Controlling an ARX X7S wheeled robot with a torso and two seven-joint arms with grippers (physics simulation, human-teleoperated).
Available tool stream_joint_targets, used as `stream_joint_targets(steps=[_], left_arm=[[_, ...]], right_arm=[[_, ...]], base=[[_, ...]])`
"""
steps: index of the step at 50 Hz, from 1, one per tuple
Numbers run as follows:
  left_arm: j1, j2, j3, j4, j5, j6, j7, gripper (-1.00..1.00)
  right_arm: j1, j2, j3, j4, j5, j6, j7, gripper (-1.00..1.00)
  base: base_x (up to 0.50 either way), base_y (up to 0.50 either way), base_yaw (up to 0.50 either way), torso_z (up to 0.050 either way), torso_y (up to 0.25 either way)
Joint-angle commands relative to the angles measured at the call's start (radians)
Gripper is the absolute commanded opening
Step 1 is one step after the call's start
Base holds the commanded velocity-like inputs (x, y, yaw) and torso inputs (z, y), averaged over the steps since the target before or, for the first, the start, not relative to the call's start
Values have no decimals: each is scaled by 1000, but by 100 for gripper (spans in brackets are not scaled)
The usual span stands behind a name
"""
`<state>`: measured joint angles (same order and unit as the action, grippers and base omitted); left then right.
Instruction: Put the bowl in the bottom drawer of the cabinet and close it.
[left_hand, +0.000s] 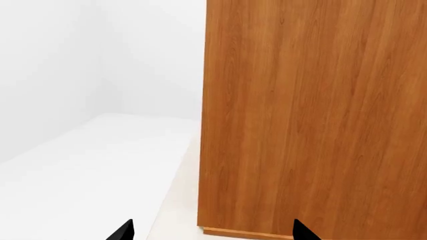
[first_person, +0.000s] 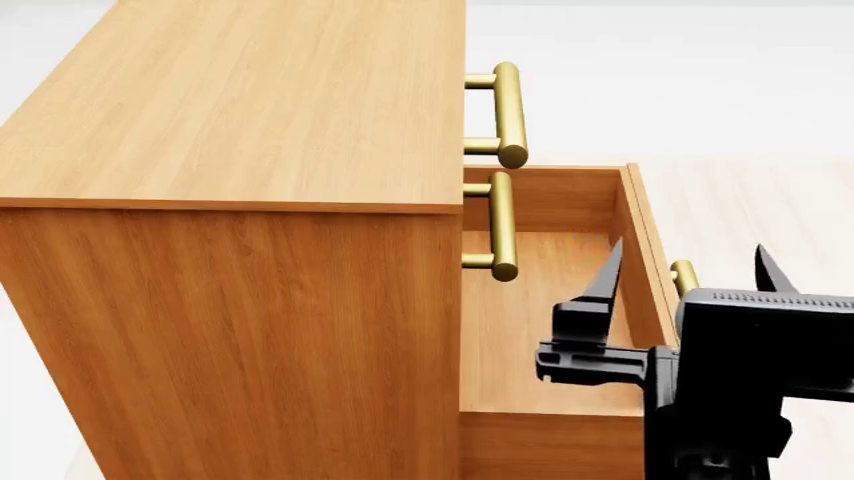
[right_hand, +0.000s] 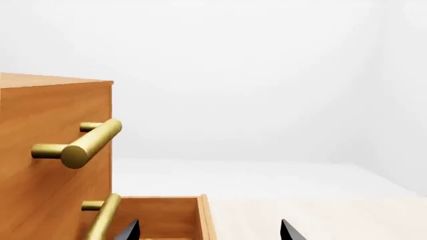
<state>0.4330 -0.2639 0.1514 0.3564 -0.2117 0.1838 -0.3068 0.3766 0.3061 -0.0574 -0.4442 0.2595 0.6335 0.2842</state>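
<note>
The bottom drawer (first_person: 561, 300) of the cabinet (first_person: 240, 240) stood pulled out, apparently empty; bowl not visible; right end effector (first_person: 683, 268) spread apart w/ nothing held, above drawer's front edge; left end effector (left_hand: 212, 231) also apart; placing and closing left.

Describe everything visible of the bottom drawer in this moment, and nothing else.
The honey-brown wooden bottom drawer is pulled well out of the tall wood-grain cabinet. It is an open-topped box with thin side walls and a flat floor, and the part of its inside that shows holds nothing. Its brass bar handle peeks out beyond the front panel. The black right tool, jaws open, straddles that front panel near the handle; contact cannot be told. The right wrist view shows the drawer's corner below the two upper handles.
</note>
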Motion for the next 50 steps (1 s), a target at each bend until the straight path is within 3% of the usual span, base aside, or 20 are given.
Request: stream_joint_targets(steps=[1, 15, 21, 36, 41, 50], left_arm=[[-2, -7, 4, -5, -5, 6, -7, 100], [-2, -14, 11, 1, -9, 4, -17, 100], [1, -17, 14, 6, -8, 3, -22, 100], [-2, -22, 18, 2, -12, 7, -28, 100], [-13, -7, 26, -77, 0, 70, -14, 100], [-11, -24, 26, -13, -9, 13, -32, 100]], right_arm=[[47, 16, -28, 85, -40, 47, 22, 100], [125, 30, -45, 200, -2, 119, -30, 100], [193, 37, -27, 229, 96, 316, -83, 100], [238, 30, -29, 318, 70, 253, -75, 100], [252, 30, -39, 369, 56, 242, -71, 100], [281, 30, -36, 396, 73, 297, -72, 100]], base=[[0, 0, 0, 0, 0], [0, 0, 0, 0, 0], [0, 0, 0, 0, 0], [0, 0, 0, 0, 0], [0, 0, 0, 0, 0], [0, 0, 0, 0, 0]])
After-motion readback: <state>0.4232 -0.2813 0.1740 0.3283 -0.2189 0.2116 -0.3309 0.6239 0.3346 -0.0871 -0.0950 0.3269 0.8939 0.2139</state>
